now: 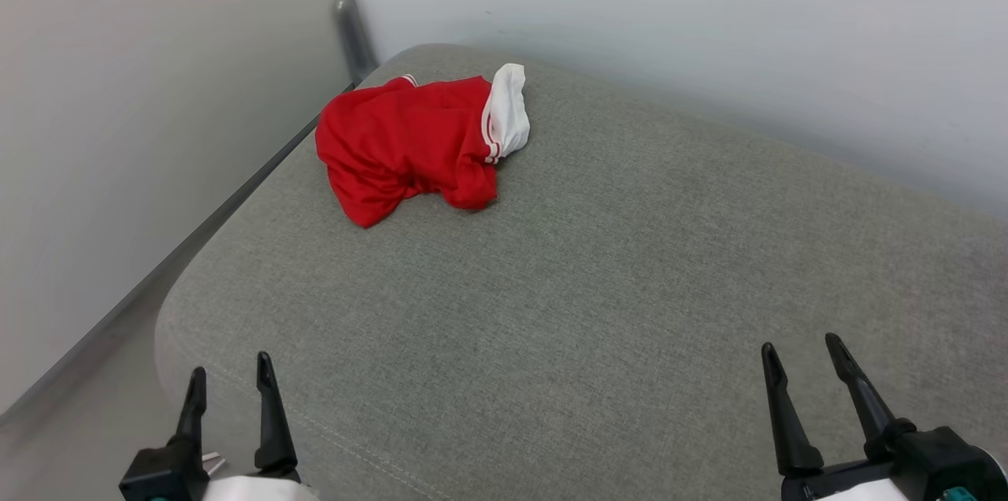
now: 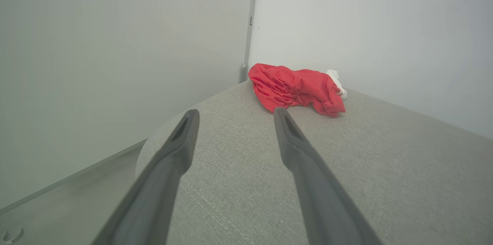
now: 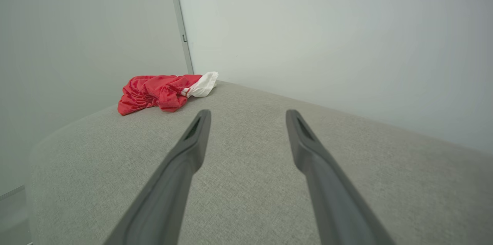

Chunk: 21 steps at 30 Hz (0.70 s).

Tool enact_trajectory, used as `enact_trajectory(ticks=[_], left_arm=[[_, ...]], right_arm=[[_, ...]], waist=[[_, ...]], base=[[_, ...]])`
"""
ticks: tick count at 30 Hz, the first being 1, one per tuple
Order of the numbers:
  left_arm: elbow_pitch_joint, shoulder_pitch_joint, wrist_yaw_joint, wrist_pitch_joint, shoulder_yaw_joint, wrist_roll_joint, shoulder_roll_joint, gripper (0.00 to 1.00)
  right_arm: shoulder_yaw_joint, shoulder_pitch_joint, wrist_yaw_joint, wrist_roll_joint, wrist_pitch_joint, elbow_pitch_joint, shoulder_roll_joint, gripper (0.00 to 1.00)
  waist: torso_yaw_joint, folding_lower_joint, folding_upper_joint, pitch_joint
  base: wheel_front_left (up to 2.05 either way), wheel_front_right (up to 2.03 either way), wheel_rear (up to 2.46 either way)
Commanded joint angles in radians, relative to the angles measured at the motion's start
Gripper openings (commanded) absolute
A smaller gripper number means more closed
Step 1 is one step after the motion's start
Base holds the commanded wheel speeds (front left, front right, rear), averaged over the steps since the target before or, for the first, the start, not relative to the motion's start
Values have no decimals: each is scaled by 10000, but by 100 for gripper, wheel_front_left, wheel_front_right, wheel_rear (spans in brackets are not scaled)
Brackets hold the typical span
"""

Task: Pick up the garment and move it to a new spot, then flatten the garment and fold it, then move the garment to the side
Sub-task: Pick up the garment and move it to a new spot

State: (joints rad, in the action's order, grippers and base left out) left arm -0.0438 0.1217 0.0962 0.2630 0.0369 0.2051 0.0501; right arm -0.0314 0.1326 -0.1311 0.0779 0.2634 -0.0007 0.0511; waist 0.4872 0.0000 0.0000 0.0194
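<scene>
My left gripper (image 1: 230,365) and right gripper (image 1: 800,343) both gape wide and empty by the near edge of the woven grey cushion (image 1: 598,272). The garment (image 1: 409,142), soft red jersey with a white sleeve, lies crumpled at its far-left corner.

Probably a bare test room furnished like a home. A grey fabric-upholstered seat cushion (image 1: 598,288) with a stitched seam sits in a corner of plain white walls (image 1: 709,12) joined by a grey metal post (image 1: 346,12). A crumpled red garment (image 1: 409,142) lies on the cushion.
</scene>
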Motion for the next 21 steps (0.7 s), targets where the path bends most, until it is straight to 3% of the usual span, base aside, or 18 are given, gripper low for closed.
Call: enact_trajectory(ticks=[1,8,15,21], left_arm=[[-19,-193,-75,28,101,33,5,100],[-589,-1668,-905,28,509,-236,367,100],[-1725,-4753,-1498,23,1019,51,1505,100],[-2440,-7491,-1850,-366,1026,-2,2832,100]], right_arm=[[53,7,7,-6,20,-52,-17,100],[145,-249,7,-337,20,-337,-15,100],[389,-857,7,-987,20,-854,-15,100],[628,-1507,7,-1350,20,-1573,-14,100]], waist=[[-20,0,0,5],[-506,0,0,655],[-1201,0,0,2098],[-1743,0,0,3502]], base=[[0,0,0],[0,0,0],[0,0,0],[0,0,0]])
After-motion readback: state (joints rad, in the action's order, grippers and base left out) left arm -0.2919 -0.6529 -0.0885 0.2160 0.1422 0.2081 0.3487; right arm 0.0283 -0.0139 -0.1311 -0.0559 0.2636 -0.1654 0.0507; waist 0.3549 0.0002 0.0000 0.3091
